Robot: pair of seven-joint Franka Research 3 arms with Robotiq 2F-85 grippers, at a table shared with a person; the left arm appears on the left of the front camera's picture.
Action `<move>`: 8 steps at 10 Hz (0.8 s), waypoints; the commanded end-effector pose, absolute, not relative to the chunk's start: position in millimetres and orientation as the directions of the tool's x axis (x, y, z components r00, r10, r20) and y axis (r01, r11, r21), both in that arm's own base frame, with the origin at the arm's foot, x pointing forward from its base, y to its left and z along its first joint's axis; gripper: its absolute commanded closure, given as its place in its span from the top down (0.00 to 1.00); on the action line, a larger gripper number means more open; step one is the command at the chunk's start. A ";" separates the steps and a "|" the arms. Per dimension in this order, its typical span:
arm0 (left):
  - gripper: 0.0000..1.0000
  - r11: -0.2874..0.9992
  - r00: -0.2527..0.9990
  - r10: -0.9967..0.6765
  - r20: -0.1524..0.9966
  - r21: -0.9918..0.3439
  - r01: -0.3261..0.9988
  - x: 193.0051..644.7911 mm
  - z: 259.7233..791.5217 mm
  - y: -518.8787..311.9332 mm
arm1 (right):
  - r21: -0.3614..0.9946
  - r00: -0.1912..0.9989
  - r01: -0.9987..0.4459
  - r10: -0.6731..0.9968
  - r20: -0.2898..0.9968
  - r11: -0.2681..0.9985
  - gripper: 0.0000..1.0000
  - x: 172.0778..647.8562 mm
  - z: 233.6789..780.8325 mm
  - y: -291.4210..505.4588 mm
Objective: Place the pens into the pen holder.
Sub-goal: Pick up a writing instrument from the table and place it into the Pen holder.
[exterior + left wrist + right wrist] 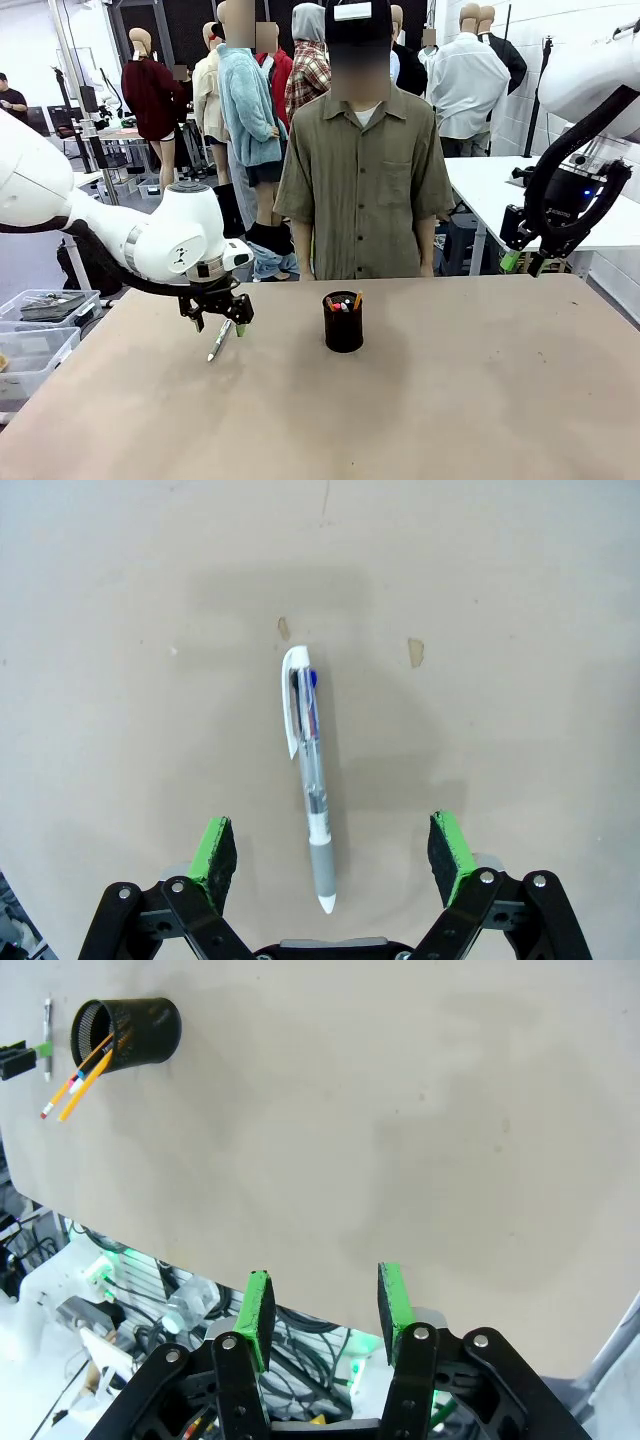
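A white and clear pen [310,770] with a grey grip lies flat on the tan table, seen too as the pen [219,342] in the front view. My left gripper [330,825] hangs open just above it, green pads [213,852] apart on either side of its grip end; from the front the left gripper [222,318] is left of centre. The black mesh pen holder [343,325] stands upright mid-table with several pens [345,302] in it, orange and red ends up. My right gripper [325,1305] is open and holds nothing, high off the table's right far edge [525,262].
A person in an olive shirt [364,170] stands at the far edge behind the holder, hands not on the table. Plastic bins [40,330] sit off the table's left side. The right wrist view has the holder [128,1028] far off at the top left.
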State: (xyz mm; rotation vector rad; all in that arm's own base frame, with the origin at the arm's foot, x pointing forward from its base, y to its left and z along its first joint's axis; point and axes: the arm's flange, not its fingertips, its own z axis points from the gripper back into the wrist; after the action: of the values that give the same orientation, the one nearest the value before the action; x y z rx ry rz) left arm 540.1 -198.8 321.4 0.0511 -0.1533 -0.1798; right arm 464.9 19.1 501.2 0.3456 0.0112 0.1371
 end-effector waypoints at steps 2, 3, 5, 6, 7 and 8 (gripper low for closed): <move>1.00 0.978 0.971 -0.205 0.125 0.048 0.201 556.5 315.8 -196.6 | 0.336 0.992 -0.128 0.127 0.025 0.933 0.53 461.4 496.5 21.3; 1.00 0.977 0.971 -0.213 0.103 0.046 0.210 557.1 312.0 -196.0 | 0.336 0.992 -0.128 0.127 0.025 0.933 0.53 461.4 496.5 21.3; 1.00 0.978 0.975 -0.206 0.087 0.042 0.203 560.4 306.3 -193.0 | 0.336 0.992 -0.128 0.127 0.025 0.933 0.53 461.4 496.5 21.3; 1.00 0.978 0.975 -0.209 0.076 0.039 0.206 560.4 303.6 -191.3 | 0.336 0.992 -0.128 0.127 0.025 0.933 0.53 461.4 496.5 21.3; 1.00 0.977 0.975 -0.212 0.069 0.044 0.209 560.3 301.4 -189.9 | 0.336 0.992 -0.128 0.127 0.025 0.933 0.53 461.4 496.5 21.3; 1.00 0.976 0.975 -0.215 0.061 0.045 0.212 560.6 299.5 -189.6 | 0.336 0.992 -0.128 0.127 0.025 0.933 0.53 461.4 496.5 21.3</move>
State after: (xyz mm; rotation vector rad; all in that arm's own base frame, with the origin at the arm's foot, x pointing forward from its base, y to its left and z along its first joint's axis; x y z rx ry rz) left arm 552.9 -188.8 297.3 0.0436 -0.0900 -0.2029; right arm 464.9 19.6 501.2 0.3457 0.0114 0.1380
